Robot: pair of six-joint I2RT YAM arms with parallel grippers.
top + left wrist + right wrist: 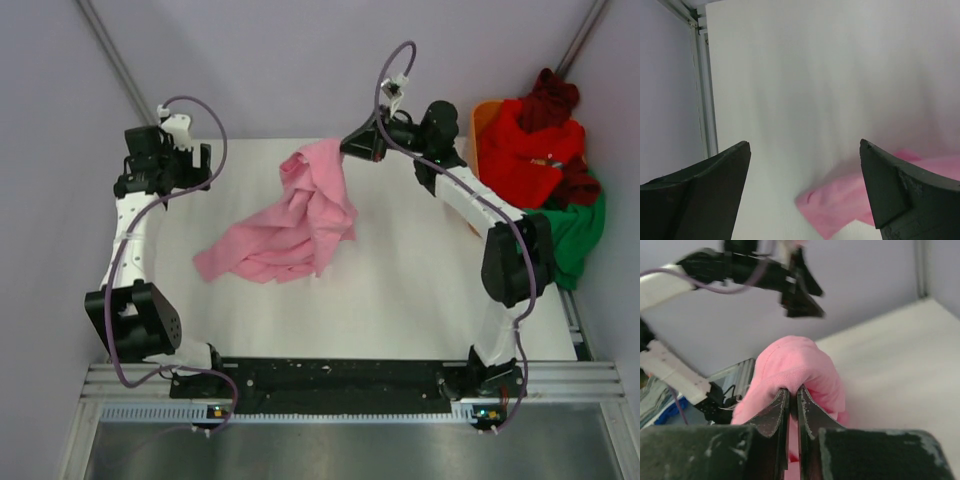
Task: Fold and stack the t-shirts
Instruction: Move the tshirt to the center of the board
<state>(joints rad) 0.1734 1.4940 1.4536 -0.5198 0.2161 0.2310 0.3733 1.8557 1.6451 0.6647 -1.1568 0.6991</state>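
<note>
The light pink t-shirt (300, 225) lies crumpled on the white table, its far end lifted. My right gripper (345, 148) is shut on that lifted end, which bulges over the fingertips in the right wrist view (795, 367). My left gripper (196, 160) is open and empty, raised at the table's far left, apart from the shirt. A pink corner of the shirt (850, 202) shows between its fingers, below on the table. Red (525, 150), dark maroon (548, 98) and green (578, 232) t-shirts are piled at the right edge.
An orange plastic basket (484, 122) at the far right holds the piled shirts. The white table (400, 290) is bounded by grey walls at the back and sides. A metal rail (702, 95) runs along the table's near edge.
</note>
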